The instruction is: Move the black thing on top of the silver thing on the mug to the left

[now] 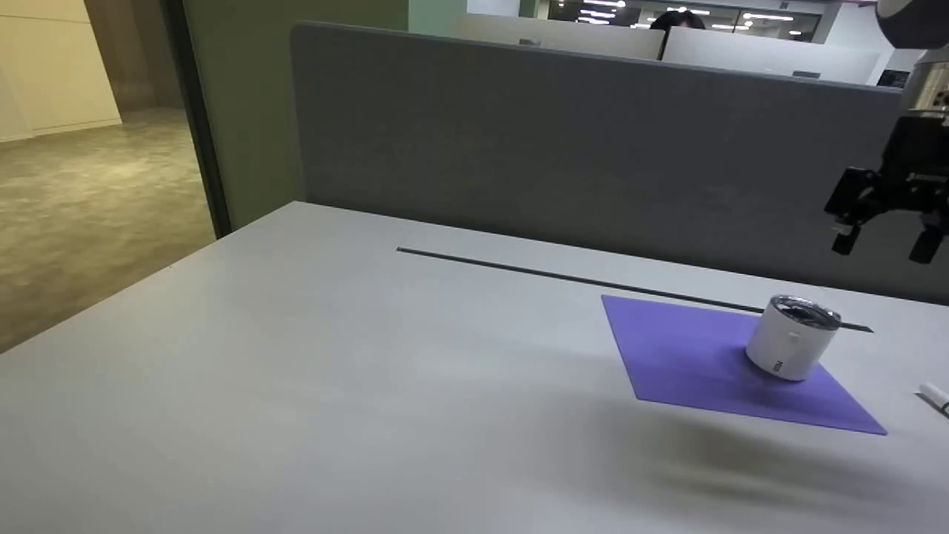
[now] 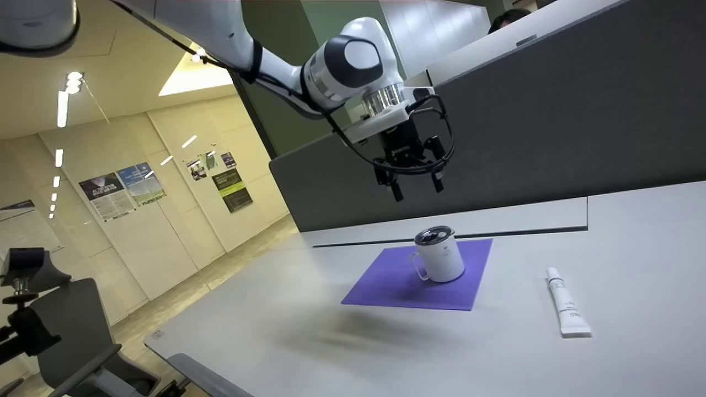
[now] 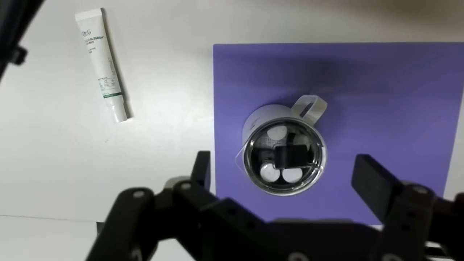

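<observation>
A whitish mug (image 1: pixel 786 350) stands upright on a purple mat, also seen in an exterior view (image 2: pixel 443 263) and the wrist view (image 3: pixel 266 113). Its lid has a silver rim (image 3: pixel 282 191) and a see-through top. A small black rectangular piece (image 3: pixel 291 156), the black thing, lies on the lid, right of its middle in the wrist view. In both exterior views the piece is too small to tell from the dark lid. My gripper (image 1: pixel 884 250) is open and empty, well above the mug; it also shows in an exterior view (image 2: pixel 417 189) and the wrist view (image 3: pixel 282 158).
The purple mat (image 1: pixel 671 348) lies on the white table (image 1: pixel 371 371). A white tube (image 2: pixel 565 303) lies beside the mat. A dark strip (image 1: pixel 519 271) runs along the table's back, before a tall grey partition (image 1: pixel 519 148).
</observation>
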Motion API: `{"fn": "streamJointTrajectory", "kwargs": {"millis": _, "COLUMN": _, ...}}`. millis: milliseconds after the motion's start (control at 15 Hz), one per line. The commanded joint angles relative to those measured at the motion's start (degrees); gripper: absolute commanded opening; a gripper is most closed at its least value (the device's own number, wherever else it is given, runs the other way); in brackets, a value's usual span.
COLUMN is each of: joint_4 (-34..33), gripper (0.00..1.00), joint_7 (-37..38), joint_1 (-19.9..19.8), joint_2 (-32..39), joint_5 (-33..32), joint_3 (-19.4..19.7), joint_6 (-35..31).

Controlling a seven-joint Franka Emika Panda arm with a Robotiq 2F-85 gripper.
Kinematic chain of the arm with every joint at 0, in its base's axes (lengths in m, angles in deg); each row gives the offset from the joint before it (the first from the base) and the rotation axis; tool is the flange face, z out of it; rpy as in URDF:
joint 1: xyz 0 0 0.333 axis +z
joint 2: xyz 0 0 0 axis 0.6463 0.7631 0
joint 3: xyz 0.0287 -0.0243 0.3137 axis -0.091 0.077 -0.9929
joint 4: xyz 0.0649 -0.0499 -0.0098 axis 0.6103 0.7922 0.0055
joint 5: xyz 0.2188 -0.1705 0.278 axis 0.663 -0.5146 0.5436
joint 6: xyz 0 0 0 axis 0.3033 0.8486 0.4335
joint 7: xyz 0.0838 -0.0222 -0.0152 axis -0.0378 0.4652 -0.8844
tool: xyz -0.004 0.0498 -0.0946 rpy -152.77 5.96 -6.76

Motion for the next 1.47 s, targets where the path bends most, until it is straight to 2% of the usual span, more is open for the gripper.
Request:
{"fn": "streamJointTrajectory", "kwargs": {"millis": 0, "joint_4": -3.13, "gripper": 0.75, "joint_7": 0.85, "joint_1": -0.22, "joint_2": 3.10, "joint_5": -0.15, "joint_3": -0.46, "joint_6": -4.45}}
{"fn": "streamJointTrajectory", "kwargs": {"millis": 67, "joint_4": -4.39, "gripper": 0.73, "joint_7": 1.31, "joint_1": -0.01, "joint_2": 4.54, "joint_5": -0.29, "joint_3": -0.48, "joint_6": -5.17}}
{"fn": "streamJointTrajectory", "kwargs": {"millis": 133, "joint_4": -5.25, "gripper": 0.67, "joint_7": 1.90, "joint_1": 0.24, "joint_2": 5.94, "joint_5": -0.43, "joint_3": -0.49, "joint_6": -6.73}}
{"fn": "streamJointTrajectory", "kwargs": {"millis": 467, "joint_4": -9.22, "gripper": 0.31, "joint_7": 3.55, "joint_1": 1.57, "joint_2": 11.71, "joint_5": -1.11, "joint_3": -0.53, "joint_6": -9.73}}
{"fn": "streamJointTrajectory", "kwargs": {"millis": 733, "joint_4": -10.76, "gripper": 0.03, "joint_7": 5.04, "joint_1": 2.72, "joint_2": 13.34, "joint_5": -1.37, "joint_3": -0.25, "joint_6": -8.45}}
{"fn": "streamJointTrajectory", "kwargs": {"millis": 1000, "joint_4": -9.61, "gripper": 0.00, "joint_7": 7.43, "joint_1": 3.96, "joint_2": 12.24, "joint_5": -3.42, "joint_3": 0.98, "joint_6": -6.89}}
{"fn": "streamJointTrajectory", "kwargs": {"millis": 1400, "joint_4": -9.28, "gripper": 0.00, "joint_7": 7.84, "joint_1": 3.45, "joint_2": 12.67, "joint_5": -3.57, "joint_3": 0.84, "joint_6": -5.27}}
